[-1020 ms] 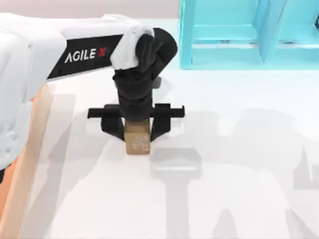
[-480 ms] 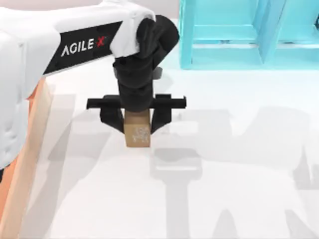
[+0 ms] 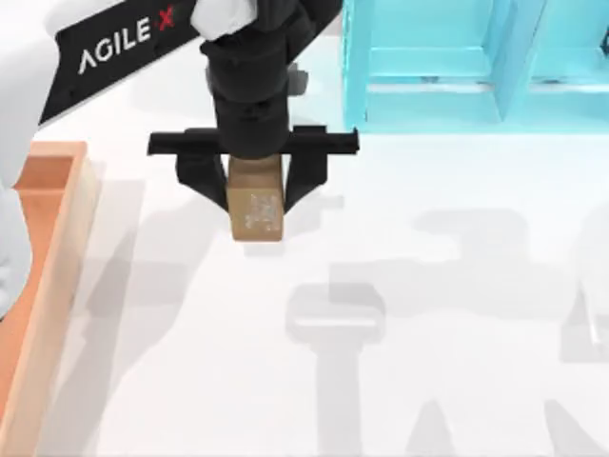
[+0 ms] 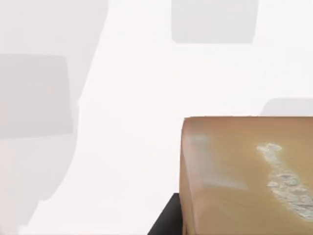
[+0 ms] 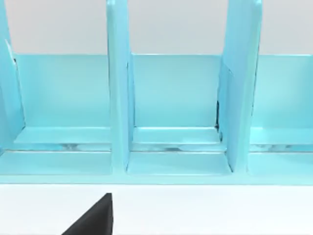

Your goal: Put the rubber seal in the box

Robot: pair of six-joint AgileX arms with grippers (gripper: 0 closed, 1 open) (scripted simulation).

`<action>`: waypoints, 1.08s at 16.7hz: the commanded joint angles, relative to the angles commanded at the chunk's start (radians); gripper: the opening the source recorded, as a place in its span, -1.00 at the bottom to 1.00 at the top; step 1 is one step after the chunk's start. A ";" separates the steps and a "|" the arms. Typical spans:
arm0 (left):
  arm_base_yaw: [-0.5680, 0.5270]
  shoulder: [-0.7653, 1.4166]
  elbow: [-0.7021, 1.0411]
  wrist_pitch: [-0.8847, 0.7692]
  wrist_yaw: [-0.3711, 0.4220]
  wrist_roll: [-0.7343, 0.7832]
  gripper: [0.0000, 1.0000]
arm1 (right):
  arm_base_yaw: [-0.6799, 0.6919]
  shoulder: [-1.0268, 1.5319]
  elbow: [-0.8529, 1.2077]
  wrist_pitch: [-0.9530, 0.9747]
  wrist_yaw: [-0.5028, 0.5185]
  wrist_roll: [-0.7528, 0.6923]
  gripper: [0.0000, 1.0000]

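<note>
The rubber seal [image 3: 256,209] is a small tan block with faint white marks on its face. My left gripper [image 3: 255,195] is shut on it, one black finger on each side, and holds it above the white table. The left wrist view has the rubber seal [image 4: 244,176] close up, with a black finger [image 4: 166,223] beside it. The box [image 3: 67,286], an orange-brown tray with a pale rim, lies at the table's left edge, left of the held block. A dark part of my right gripper [image 5: 93,220] faces the shelf in the right wrist view.
A turquoise shelf frame [image 3: 476,67] stands at the back right, just right of my left arm's wrist; its compartments [image 5: 176,107] fill the right wrist view. Arm shadows fall across the white table [image 3: 428,286].
My left gripper has risen and moved toward the back of the table with the rubber seal in it. More of the box now shows at the left.
</note>
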 joint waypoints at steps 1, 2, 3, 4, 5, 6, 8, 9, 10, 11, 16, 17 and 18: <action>0.000 -0.001 0.004 -0.004 0.000 0.000 -1.00 | 0.000 0.000 0.000 0.000 0.000 0.000 1.00; 0.000 -0.001 0.004 -0.004 0.000 0.000 -1.00 | 0.000 0.000 0.000 0.000 0.000 0.000 1.00; 0.000 -0.001 0.004 -0.004 0.000 0.000 -1.00 | 0.000 0.000 0.000 0.000 0.000 0.000 1.00; 0.002 0.003 0.002 -0.002 0.000 0.002 -1.00 | 0.000 0.000 0.000 0.000 0.000 0.000 1.00; 0.003 0.002 0.001 -0.002 0.000 0.003 -1.00 | 0.000 0.000 0.000 0.000 0.000 0.000 1.00; 0.013 -0.007 -0.006 0.001 0.001 0.014 -1.00 | 0.000 0.000 0.000 0.000 0.000 0.000 1.00; 0.061 -0.042 -0.033 0.006 0.004 0.065 -1.00 | 0.000 0.000 0.000 0.000 0.000 0.000 1.00; 0.098 -0.061 -0.049 0.007 0.005 0.104 -1.00 | 0.000 0.000 0.000 0.000 0.000 0.000 1.00; 0.142 -0.079 -0.065 0.007 0.005 0.149 -1.00 | 0.000 0.000 0.000 0.000 0.000 0.000 1.00; 0.189 -0.097 -0.081 0.007 0.005 0.196 -1.00 | 0.000 0.000 0.000 0.000 0.000 0.000 1.00; 0.381 -0.183 -0.155 0.008 0.003 0.379 -1.00 | 0.000 0.000 0.000 0.000 0.000 0.000 1.00; 0.424 -0.199 -0.171 0.008 0.002 0.419 -1.00 | 0.000 0.000 0.000 0.000 0.000 0.000 1.00; 0.461 -0.215 -0.186 0.007 0.001 0.454 -1.00 | 0.000 0.000 0.000 0.000 0.000 0.000 1.00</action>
